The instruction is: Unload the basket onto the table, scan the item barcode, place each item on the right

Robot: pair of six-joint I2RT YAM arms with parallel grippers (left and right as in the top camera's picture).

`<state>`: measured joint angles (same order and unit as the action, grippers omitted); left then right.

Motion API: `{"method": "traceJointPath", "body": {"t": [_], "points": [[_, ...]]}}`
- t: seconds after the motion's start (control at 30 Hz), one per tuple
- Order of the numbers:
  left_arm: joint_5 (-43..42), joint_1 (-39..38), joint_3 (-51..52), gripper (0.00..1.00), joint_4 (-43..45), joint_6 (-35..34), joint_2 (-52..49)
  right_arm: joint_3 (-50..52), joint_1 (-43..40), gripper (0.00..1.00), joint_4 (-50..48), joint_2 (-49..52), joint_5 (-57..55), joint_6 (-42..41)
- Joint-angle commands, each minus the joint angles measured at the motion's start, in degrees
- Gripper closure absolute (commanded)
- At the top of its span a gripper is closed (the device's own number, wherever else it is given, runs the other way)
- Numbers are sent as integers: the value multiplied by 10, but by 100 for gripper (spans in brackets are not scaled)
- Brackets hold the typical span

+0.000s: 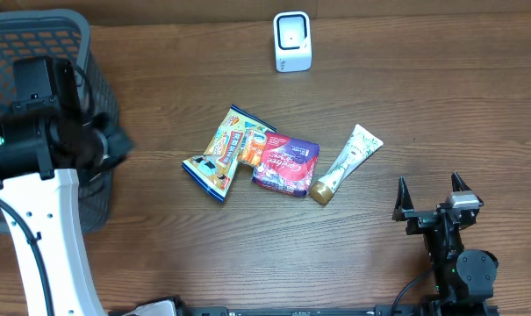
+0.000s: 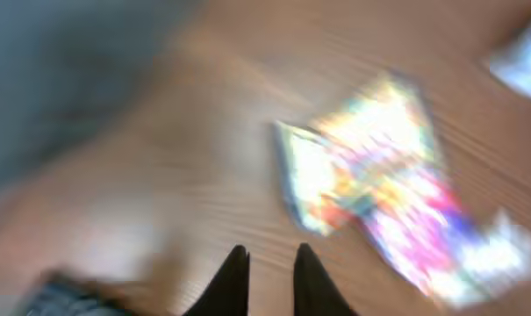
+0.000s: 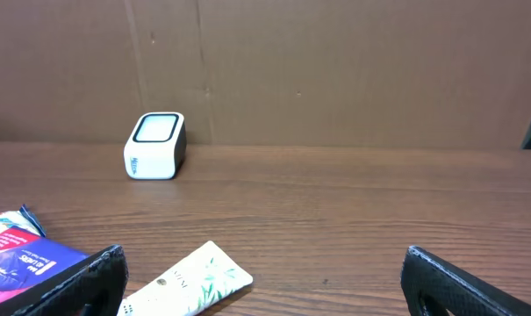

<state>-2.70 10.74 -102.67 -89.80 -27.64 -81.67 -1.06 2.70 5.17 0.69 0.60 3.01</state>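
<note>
**Desk:** What's on your far left?

**Me:** I see a dark mesh basket (image 1: 37, 35) at the left edge of the table (image 1: 160, 254), with my left arm (image 1: 46, 202) over it. The left gripper (image 2: 271, 279) is narrow, just a slim gap between the tips, and there is nothing in it. That wrist view is blurred.

**Desk:** And the items?

**Me:** They lie mid-table, and neither gripper touches them. First the colourful snack packet (image 1: 227, 151), then the purple pouch (image 1: 286, 163) touching its right edge. The white scanner (image 1: 292, 41) stands upright, well behind them. Next is the white tube (image 1: 346, 162), its gold cap just beside the pouch.

**Desk:** Right side?

**Me:** My right gripper (image 1: 430, 189) is spread wide and empty.
</note>
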Motion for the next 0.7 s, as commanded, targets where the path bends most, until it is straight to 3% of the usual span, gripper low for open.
{"method": "traceJointPath", "body": {"t": [0.0, 0.07, 0.17, 0.2, 0.23, 0.67], "points": [[-295, -39, -3, 82, 19, 141, 3, 6, -2, 0, -3, -5, -6, 1], [-280, -72, -3, 66, 26, 144, 3, 6, -2, 0, -3, -5, -6, 1], [-255, -113, -3, 31, 27, 143, -1, 6, -2, 0, -3, -5, -6, 0], [-252, -123, -3, 12, 27, 144, -3, 6, -2, 0, -3, -5, -5, 1], [-252, -134, -3, 0, 27, 144, -4, 6, -2, 0, -3, -5, -6, 1], [-210, -156, -3, 0, 69, 144, -16, 6, -2, 0, -3, -5, -6, 1]]}}
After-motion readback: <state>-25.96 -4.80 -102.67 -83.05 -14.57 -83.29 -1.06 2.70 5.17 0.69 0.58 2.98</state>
